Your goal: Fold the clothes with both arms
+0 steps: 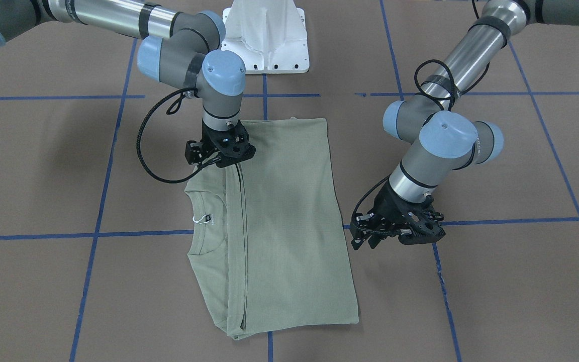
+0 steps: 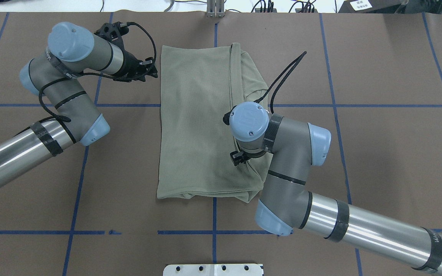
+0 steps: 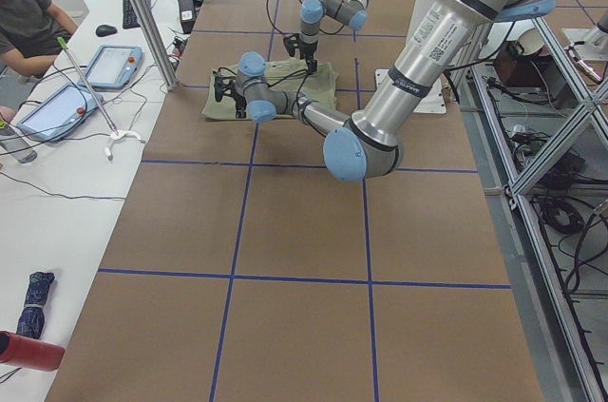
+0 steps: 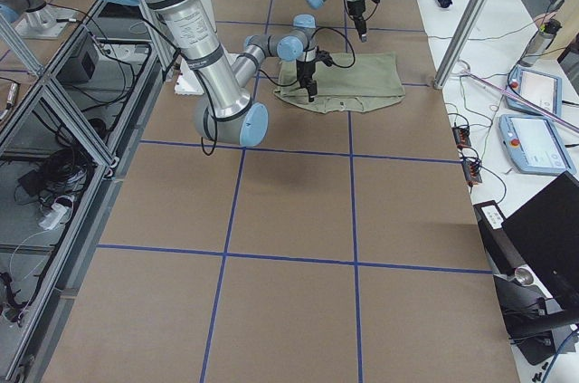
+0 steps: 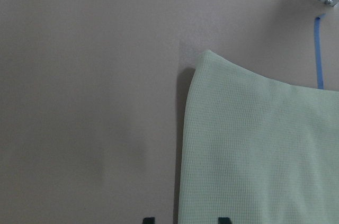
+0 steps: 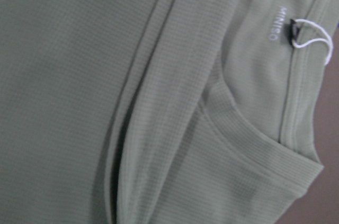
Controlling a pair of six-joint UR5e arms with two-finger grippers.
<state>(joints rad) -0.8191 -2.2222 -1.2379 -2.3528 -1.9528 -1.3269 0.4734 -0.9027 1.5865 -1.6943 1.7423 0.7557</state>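
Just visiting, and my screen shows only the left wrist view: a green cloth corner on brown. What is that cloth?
Observer: A folded shirt; its collar lies on the side far from the left gripper.
Operator: What is the other arm doing?
Observer: The right gripper is over the shirt near the collar; whether it grips, I cannot tell.
Operator: Anyone watching?
Observer: Yes, a person sits across from the robot.

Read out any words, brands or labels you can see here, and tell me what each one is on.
"MINISO": white lettering on the shirt, beside the collar.
Dark lettering on the right arm: too blurred to read.
White sticker on the left arm: too small to read.
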